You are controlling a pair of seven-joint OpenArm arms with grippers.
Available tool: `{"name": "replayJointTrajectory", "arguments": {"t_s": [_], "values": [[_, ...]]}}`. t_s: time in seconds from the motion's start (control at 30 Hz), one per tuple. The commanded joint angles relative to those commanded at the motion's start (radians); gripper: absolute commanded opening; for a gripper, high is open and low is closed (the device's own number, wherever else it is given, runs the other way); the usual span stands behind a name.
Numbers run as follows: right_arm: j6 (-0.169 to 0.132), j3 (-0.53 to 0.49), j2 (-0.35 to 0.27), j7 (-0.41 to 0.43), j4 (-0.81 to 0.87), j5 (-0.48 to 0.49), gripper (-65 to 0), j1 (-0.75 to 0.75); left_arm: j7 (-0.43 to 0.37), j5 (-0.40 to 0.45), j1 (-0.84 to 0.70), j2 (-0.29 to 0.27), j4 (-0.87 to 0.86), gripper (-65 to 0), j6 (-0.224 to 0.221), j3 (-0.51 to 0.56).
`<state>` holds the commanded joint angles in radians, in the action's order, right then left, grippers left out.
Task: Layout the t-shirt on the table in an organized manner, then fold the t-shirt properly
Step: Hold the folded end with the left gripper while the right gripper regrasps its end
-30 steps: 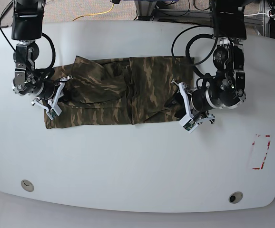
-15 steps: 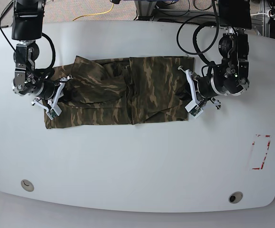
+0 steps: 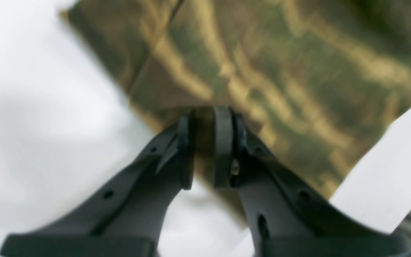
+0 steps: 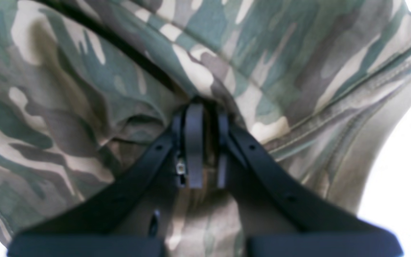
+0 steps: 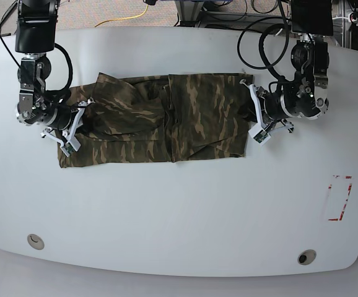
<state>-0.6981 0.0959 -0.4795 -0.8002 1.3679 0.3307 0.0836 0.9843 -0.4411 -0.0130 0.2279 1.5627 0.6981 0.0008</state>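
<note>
Seemingly part-folded, with the t-shirt (image 5: 207, 111) flatter towards three o'clock, but needing tidying towards nine, left claw (image 3: 204, 178) and right claw (image 4: 208, 178) narrowly parted, any hold unclear.

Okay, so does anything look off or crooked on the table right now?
Yes, the t-shirt. Toward the right gripper it is rumpled, with deep creases and bunched cloth, while the part nearer the left gripper lies flatter.
</note>
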Motion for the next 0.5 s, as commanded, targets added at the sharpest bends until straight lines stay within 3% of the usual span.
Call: {"name": "replayJointTrajectory", "arguments": {"t_s": [0.03, 0.13, 0.23, 0.33, 0.5], "values": [[0.0, 0.0, 0.0, 0.0, 0.008, 0.002, -58.8, 0.0, 0.0, 0.0, 0.0, 0.0, -0.008, -57.8, 0.0, 0.0], [0.0, 0.0, 0.002, -0.011, 0.072, 0.003, -47.9, -0.002, -0.021, 0.0, 0.002, 0.002, -0.046, -57.8, 0.0, 0.0], [0.0, 0.005, 0.02, -0.068, 0.147, 0.003, -31.4, 0.003, -0.043, 0.0, 0.002, 0.012, -0.078, -57.8, 0.0, 0.002], [0.0, 0.052, 0.046, -0.11, 0.233, 0.003, -18.9, 0.003, -0.048, 0.0, 0.002, 0.018, -0.107, -57.8, 0.0, 0.003], [0.0, 0.15, 0.103, -0.198, 0.328, 0.003, -6.3, 0.012, -0.049, 0.0, 0.002, 0.018, -0.123, -57.8, 0.0, 0.003]]}}
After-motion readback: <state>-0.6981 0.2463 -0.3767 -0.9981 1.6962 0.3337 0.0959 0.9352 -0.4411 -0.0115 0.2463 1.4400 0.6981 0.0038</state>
